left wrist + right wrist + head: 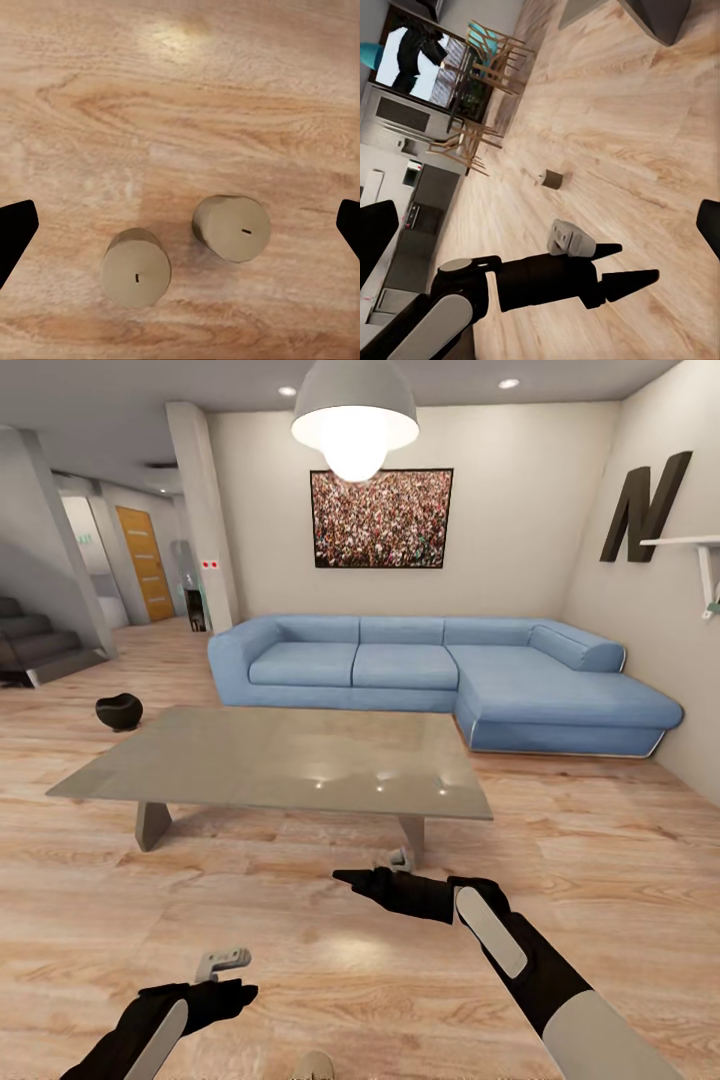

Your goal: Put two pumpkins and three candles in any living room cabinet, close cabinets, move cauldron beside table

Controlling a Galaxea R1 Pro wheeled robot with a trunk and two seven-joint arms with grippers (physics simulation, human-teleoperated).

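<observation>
Two stubby beige candles [136, 268] stand on woodgrain floor [180, 97] between the spread left hand [180, 225].

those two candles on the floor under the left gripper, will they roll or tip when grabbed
Both candles stand upright on the wood floor, short and wide, so tipping seems unlikely. If knocked over, their round sides would probably roll. They look rigid; smooth sides might slip.

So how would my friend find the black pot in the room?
Find the big blue sofa, then the grey table in front of it. Off the table's far left corner, on the wood floor, sits the cauldron: small, round and black, standing alone.
</observation>
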